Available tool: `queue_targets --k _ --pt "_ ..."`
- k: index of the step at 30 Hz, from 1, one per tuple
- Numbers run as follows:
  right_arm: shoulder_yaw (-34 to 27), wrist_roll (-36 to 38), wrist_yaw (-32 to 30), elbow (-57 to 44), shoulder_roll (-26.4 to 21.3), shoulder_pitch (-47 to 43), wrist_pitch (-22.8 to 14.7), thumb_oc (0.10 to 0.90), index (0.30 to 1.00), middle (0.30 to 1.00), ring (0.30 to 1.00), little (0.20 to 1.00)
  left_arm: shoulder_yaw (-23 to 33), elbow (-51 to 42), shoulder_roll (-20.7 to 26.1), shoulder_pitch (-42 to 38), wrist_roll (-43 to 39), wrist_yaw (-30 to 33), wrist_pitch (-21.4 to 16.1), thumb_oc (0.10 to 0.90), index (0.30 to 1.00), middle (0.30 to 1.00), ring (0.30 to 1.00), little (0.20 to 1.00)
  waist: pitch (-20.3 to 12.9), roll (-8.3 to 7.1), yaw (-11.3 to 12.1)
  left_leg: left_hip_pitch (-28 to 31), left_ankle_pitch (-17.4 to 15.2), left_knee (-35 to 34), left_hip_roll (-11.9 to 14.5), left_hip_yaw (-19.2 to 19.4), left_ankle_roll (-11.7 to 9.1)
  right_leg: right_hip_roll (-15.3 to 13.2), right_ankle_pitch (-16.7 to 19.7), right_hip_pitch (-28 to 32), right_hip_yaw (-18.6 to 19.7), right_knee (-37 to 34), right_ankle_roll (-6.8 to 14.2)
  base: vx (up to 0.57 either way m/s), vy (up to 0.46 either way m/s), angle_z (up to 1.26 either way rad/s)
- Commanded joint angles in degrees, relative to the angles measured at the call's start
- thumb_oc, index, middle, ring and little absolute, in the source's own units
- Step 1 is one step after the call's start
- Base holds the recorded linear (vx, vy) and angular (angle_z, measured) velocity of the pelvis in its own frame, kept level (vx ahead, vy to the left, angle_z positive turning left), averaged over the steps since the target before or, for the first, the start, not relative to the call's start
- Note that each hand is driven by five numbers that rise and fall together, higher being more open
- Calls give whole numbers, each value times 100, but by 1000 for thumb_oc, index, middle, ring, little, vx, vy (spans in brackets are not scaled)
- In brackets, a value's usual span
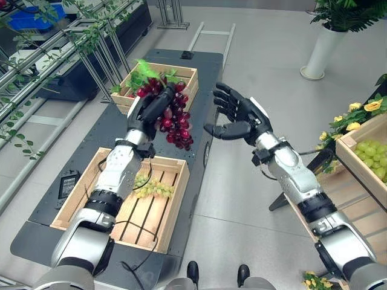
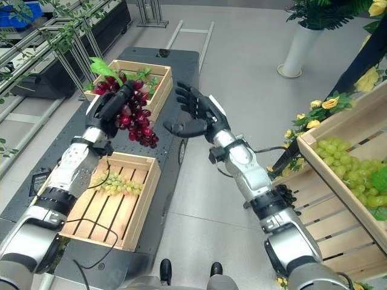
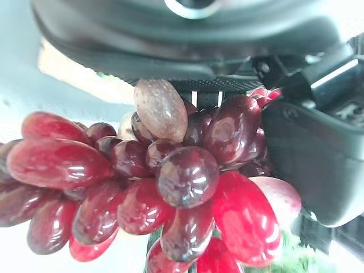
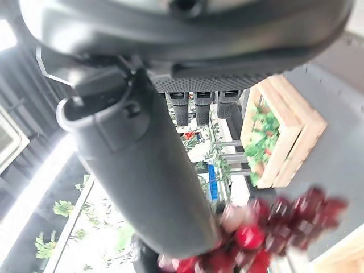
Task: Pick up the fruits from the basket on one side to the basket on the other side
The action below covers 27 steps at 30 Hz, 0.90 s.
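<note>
My left hand (image 1: 147,112) is shut on a bunch of red grapes (image 1: 175,119), held in the air above the dark cart between two wooden crates; the grapes (image 3: 159,187) hang past its fingers. My right hand (image 1: 239,118) is open, fingers spread, just right of the bunch and apart from it. The near crate (image 1: 81,205) holds a bunch of green grapes (image 1: 151,186). The far crate (image 1: 187,74) holds some red fruit and green leaves. A third crate (image 2: 338,130) at my right holds green grapes (image 2: 354,172).
The dark cart (image 1: 199,63) carries both left crates and a small black device (image 1: 68,184) near its left edge. A wooden stand with yellow flowers (image 1: 357,115) is at the right. A white planter (image 1: 319,51) and metal racks (image 1: 91,42) stand further back.
</note>
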Motion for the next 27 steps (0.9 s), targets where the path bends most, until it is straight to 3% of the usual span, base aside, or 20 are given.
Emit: queue_targets --k 1,11,16,27 --pt "75 772 208 314 217 -589 -149 800 900 900 900 900 -25 434 -119 -1336 -242 23 -794 400 300 300 300 300 -1074 21 -8 -47 -657 7 -255 -180 -112 170 -317 -32 33 11 -283 -29 -21 -5" --pt "169 1536 346 792 419 -1159 128 800 900 900 900 900 -444 448 -357 -1845 60 188 -735 400 300 300 300 300 -1163 -27 -8 -1 -676 7 -209 -153 -130 204 -313 -22 104 11 -285 -17 -7 -7" --pt "192 1608 250 917 416 -1313 314 800 900 900 900 900 -588 417 -333 -2046 242 313 -867 400 300 300 300 300 -1215 -50 -12 2 -682 7 -199 -148 -134 201 -314 -19 89 11 -279 1 3 -1" --pt "276 1839 110 940 589 -1414 359 800 900 900 900 900 -802 59 -346 -2201 422 156 -892 400 300 300 300 300 -1222 -90 21 25 -717 7 -195 -136 -106 187 -339 11 31 11 -287 3 0 0"
